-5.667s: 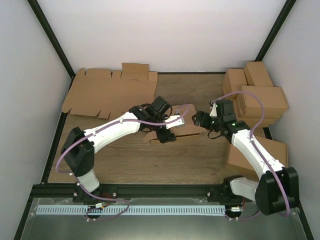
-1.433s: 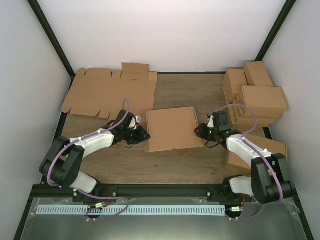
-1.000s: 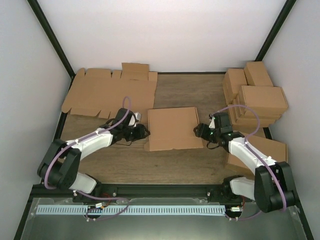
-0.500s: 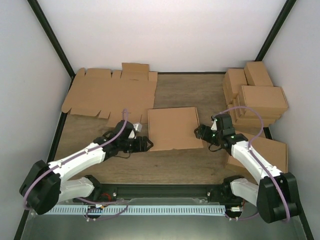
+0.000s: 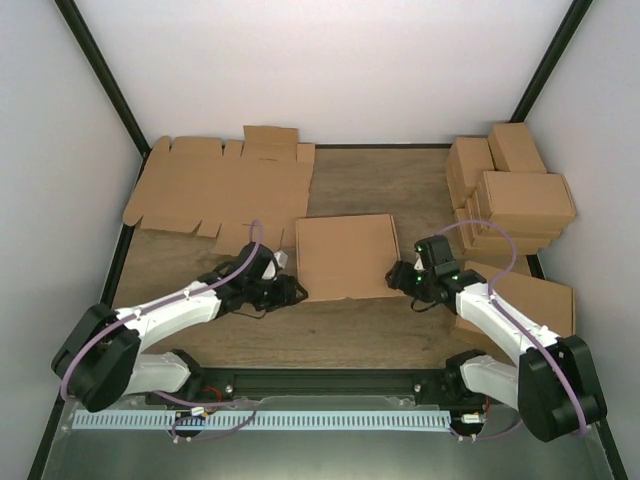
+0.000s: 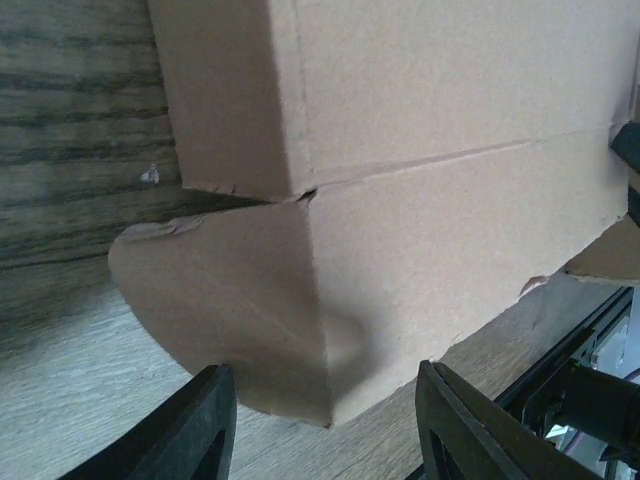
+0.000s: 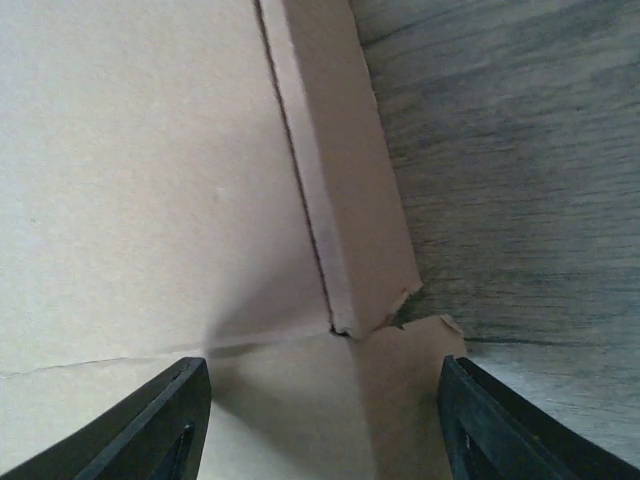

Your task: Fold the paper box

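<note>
The paper box [image 5: 345, 258] lies closed and flat on the wooden table [image 5: 340, 330], mid-table in the top view. My left gripper [image 5: 291, 290] is at its near left corner. In the left wrist view that corner [image 6: 320, 330], with a rounded flap sticking out, sits between the open fingers [image 6: 205, 425] of my left gripper [image 6: 325, 430] without touching them. My right gripper [image 5: 400, 276] is at the near right corner. Seen from the right wrist, my right gripper [image 7: 320, 430] stands open around the corner and its small tab [image 7: 400, 350].
A bundle of flat notched cardboard sheets [image 5: 220, 185] lies at the back left. Several folded brown cartons [image 5: 510, 190] are stacked at the back right, and one more carton [image 5: 530, 300] sits by the right arm. Black frame posts rise at both back corners.
Earlier the box was half-folded under both grippers; now it lies closed. Over the last second the left gripper moved down to the near left corner and the right gripper slid nearer.
</note>
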You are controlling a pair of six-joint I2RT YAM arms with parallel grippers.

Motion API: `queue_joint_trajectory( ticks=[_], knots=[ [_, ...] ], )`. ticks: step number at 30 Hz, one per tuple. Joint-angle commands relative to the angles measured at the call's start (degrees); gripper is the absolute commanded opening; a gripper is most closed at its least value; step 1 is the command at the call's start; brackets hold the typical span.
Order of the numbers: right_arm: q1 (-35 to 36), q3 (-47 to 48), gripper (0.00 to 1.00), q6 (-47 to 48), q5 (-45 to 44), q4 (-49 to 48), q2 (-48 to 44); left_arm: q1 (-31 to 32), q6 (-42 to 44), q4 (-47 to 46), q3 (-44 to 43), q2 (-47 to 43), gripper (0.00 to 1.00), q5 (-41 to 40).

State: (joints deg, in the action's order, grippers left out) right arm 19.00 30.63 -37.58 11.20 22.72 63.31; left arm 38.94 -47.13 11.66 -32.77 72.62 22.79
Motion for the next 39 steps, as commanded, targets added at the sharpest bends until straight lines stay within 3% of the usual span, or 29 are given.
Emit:
queue_joint_trajectory(
  ticks=[1,4,6,11,15,19,30,39],
  knots=[
    [0.46,-0.02,0.66,-1.10,-2.75,-0.18,-0.12,-0.25,2.43,0.30,-3.77,0.70,0.52,-0.35],
    [0.44,1.97,0.83,-1.02,-6.92,0.73,-0.64,-2.76,4.35,0.98,-5.22,0.09,0.52,2.28],
    [0.45,3.26,0.89,-0.53,-8.49,0.60,-0.52,-5.17,4.31,-0.74,-4.94,-0.33,0.56,4.99],
    [-0.52,4.97,0.89,2.82,-6.57,-2.87,1.97,-7.98,5.48,-4.33,-5.88,1.17,0.70,7.04],
    [-5.21,5.94,0.87,6.54,2.52,-5.05,5.34,-8.52,5.37,-11.43,-5.60,4.75,0.88,10.16],
    [-8.00,3.34,0.87,9.02,12.07,-9.95,5.50,-8.51,4.87,-15.13,-4.95,7.75,0.97,10.31],
    [-8.46,2.00,0.77,10.14,19.31,-13.04,8.95,-8.45,2.78,-22.38,-4.45,15.54,0.62,15.46],
    [-8.46,3.69,0.71,10.56,23.17,-8.94,3.22,-8.44,4.58,-14.98,-9.99,13.46,0.56,17.90]
  ],
)
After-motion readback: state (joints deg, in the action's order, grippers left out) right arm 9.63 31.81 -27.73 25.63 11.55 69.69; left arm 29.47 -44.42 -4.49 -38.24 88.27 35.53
